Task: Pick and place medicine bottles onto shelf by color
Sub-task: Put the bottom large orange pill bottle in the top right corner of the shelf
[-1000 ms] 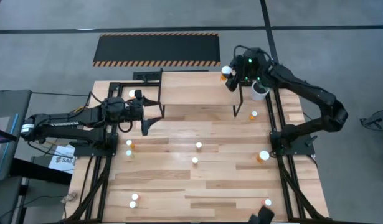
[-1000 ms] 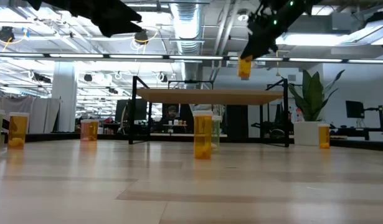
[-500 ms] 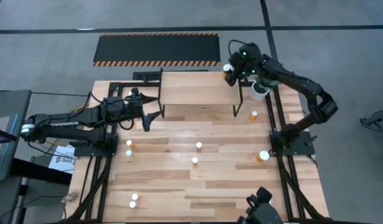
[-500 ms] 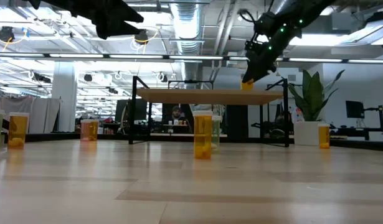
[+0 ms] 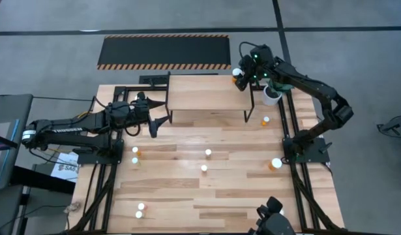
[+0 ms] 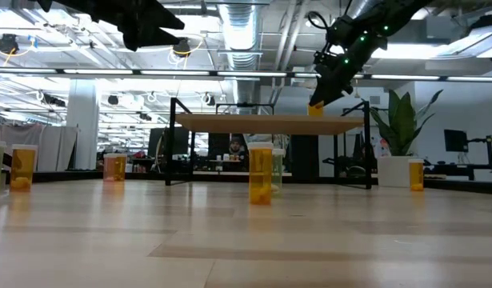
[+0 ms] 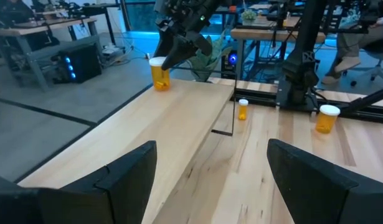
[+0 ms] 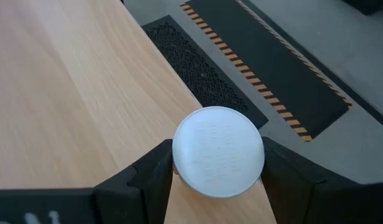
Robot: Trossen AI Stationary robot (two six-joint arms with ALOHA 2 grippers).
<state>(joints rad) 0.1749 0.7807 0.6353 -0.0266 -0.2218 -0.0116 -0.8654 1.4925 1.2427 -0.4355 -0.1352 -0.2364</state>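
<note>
The light-wood shelf stands at the table's far middle. An orange bottle with a white cap stands at the shelf's far right corner, and my right gripper is shut on it. The bottle also shows in the low view and in the left wrist view. My left gripper is open and empty, just off the shelf's left end, above the table. Several small bottles stand loose on the table, among them one near the middle and a larger orange one at the right. My right gripper pinches the bottle at its white cap, one finger on each side of it. The fingers come from above, slanting down. The bottle is upright, its base on the shelf's far right corner.
A white pot with a plant stands right of the shelf, close to my right arm. A small orange bottle stands by the shelf's right legs. More bottles stand near the table's near left. The black striped mat lies beyond the table.
My right gripper has gone down and a little toward the far edge with the orange bottle. The bottle hung well above the shelf a second ago and now stands on the shelf's far right corner, still upright and still held.
</note>
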